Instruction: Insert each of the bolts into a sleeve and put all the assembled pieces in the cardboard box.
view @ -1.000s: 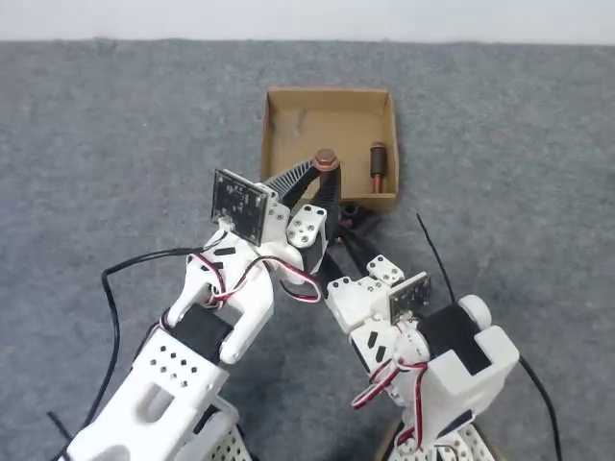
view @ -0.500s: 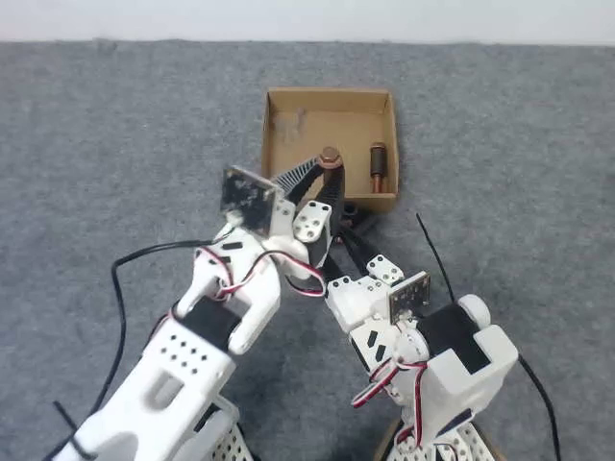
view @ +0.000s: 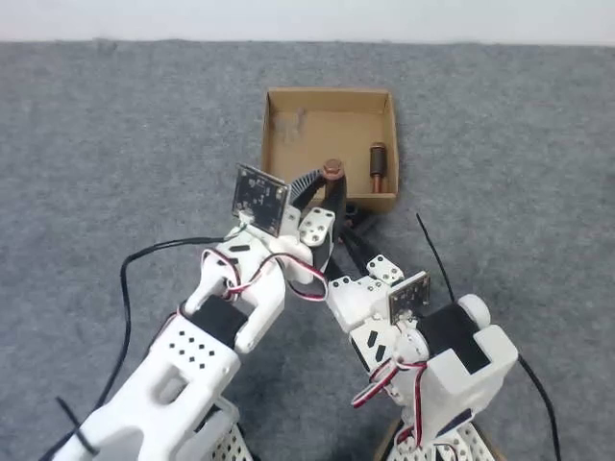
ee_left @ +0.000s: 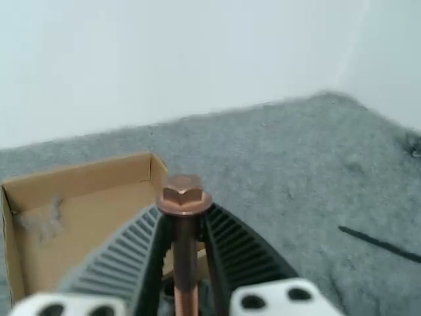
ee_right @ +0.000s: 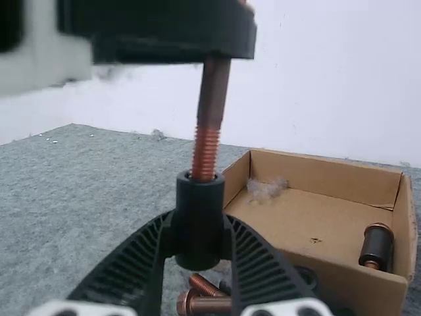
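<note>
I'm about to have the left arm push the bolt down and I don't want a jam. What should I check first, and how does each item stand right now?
1. Left gripper shut on the bolt, below its head: ok.
2. Right gripper shut on the sleeve, mouth up: ok.
3. Bolt's threaded tip at the sleeve's mouth: ok, just entering.
4. Bolt in line with the sleeve: cannot tell; it looks slightly tilted in the right wrist view.
5. Room in the cardboard box: ok, one assembled piece lies by one wall, with bare floor beside it.
</note>
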{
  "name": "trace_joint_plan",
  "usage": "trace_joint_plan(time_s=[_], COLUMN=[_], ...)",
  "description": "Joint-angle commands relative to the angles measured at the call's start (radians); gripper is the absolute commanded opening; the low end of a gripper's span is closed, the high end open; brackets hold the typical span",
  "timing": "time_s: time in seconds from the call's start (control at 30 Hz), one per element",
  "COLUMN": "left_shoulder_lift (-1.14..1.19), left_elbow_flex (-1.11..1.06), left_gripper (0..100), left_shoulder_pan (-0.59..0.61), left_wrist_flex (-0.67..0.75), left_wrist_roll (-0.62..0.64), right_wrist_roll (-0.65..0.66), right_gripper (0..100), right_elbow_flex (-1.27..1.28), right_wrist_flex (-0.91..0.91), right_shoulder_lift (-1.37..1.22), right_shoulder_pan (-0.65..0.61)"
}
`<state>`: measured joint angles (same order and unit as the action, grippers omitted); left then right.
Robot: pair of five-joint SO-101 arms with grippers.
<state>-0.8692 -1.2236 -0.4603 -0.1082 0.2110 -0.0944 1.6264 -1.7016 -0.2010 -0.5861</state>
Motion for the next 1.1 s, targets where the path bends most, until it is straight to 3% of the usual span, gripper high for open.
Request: trace_joint_plan(time_s=[0.0,0.93,1.07], left_shoulder_lift=[-0.012,-0.015,-0.015], left_elbow_flex=[-0.015,-0.191,-0.191], left_gripper=[1,2,10], left_shoulder_pan=[-0.005,0.002,0.003], left_wrist_flex=[0.091,0.095,0.095], left_wrist_roll=[-0.011,-0.017,-0.011], right_wrist_roll=[-0.006,-0.005,-0.005], right_gripper=[0.7,0.7,0.7], right_elbow_flex=[0.021,0.021,0.021], right_wrist_flex=[0.004,0.036,0.038], right_shoulder_lift=[0.007,0.008,0.008], right_shoulder_pan=[-0.004,0.002,0.001])
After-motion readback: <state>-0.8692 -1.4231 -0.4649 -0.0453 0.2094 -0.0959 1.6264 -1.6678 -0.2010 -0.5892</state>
